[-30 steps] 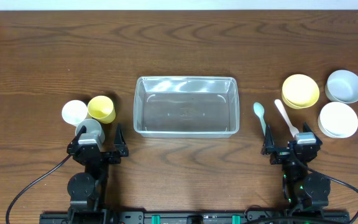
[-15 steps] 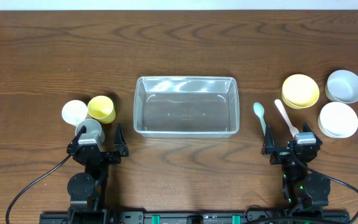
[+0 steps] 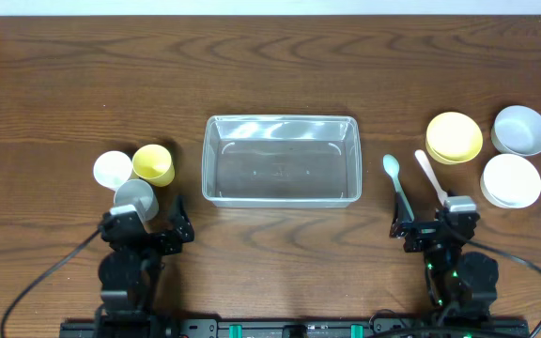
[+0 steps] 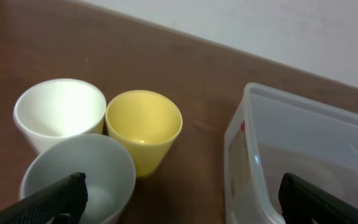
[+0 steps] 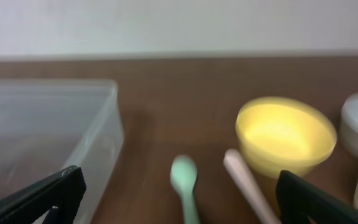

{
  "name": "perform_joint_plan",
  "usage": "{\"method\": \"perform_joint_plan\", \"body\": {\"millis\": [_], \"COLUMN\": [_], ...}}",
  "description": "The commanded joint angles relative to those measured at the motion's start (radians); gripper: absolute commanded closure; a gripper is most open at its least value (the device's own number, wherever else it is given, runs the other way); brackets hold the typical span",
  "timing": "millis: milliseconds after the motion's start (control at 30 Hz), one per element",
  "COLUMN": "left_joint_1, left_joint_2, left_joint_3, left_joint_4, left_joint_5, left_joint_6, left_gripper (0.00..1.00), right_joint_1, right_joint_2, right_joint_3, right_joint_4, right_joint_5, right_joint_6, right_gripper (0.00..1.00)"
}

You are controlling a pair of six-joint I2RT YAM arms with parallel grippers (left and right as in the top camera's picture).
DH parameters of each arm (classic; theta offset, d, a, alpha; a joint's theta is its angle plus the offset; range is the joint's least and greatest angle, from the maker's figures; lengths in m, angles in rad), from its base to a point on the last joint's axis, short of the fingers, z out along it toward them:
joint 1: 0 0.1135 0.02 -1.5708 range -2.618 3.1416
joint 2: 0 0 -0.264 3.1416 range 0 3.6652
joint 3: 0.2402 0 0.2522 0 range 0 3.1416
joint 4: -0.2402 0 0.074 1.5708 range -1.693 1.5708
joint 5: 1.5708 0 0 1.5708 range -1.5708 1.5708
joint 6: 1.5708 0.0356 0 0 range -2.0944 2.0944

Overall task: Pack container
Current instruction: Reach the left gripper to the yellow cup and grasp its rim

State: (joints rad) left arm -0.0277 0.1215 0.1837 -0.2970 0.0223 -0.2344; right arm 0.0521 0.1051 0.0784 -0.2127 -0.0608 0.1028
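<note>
Looking down, we see the clear plastic container (image 3: 281,120) mid-table, between the cups (image 3: 153,163) and the spoons (image 3: 394,173). Our left gripper (image 3: 146,219) and right gripper (image 3: 437,223) both gape wide, grasping nothing.

Both arms were black. The left arm (image 3: 125,268), at seven o'clock in the overhead view, was built of rounded joint housings stacked along a narrow body. A thin black cable (image 3: 40,286) curved off it toward eight o'clock. The right arm (image 3: 463,277), at five o'clock, had the same build, with a pale silver block (image 3: 459,206) on its wrist and small green lights (image 3: 440,272) lower down. Its own black cable (image 3: 533,272) looped away toward four o'clock. A dark rail (image 3: 280,329) with green tabs joined their bases at six o'clock. The left fingers (image 4: 55,199) and right fingers (image 5: 42,196) were matte black wedges with flat faces and squared tips.
</note>
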Motion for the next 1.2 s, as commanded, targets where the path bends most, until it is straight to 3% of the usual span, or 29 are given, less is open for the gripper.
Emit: {"method": "perform_joint_plan", "body": {"millis": [0,233,433,600,800,1167], "left_joint_1": [0.005,0.005,0.005,0.005,0.005,0.005], "left_joint_2": [0.122,0.55,0.88,1.041,1.166,1.43], "left_joint_3": [0.202,0.663,1.023,1.107,1.094,1.094], "left_joint_4": [-0.054,-0.341,-0.64,-0.793,-0.765,-0.634], "left_joint_5": [-0.005,-0.005,-0.005,-0.005,-0.008,-0.008], "left_joint_6": [-0.028,0.021,0.062,0.061,0.061,0.061], "left_gripper": [0.02,0.02,0.02,0.02,0.02,0.01], "right_joint_1": [0.01,0.01,0.01,0.01,0.01,0.01], "right_joint_2": [0.089,0.423,0.782,1.025,1.143,1.202], "right_joint_3": [0.124,0.481,0.855,1.097,1.146,1.144], "right_joint_4": [-0.06,-0.352,-0.712,-0.944,-0.972,-0.975], "right_joint_5": [-0.037,-0.038,-0.037,-0.05,-0.048,-0.048], "right_joint_6": [0.023,0.011,-0.008,-0.014,-0.022,-0.022], "right_gripper": [0.01,0.01,0.01,0.01,0.01,0.01]}}
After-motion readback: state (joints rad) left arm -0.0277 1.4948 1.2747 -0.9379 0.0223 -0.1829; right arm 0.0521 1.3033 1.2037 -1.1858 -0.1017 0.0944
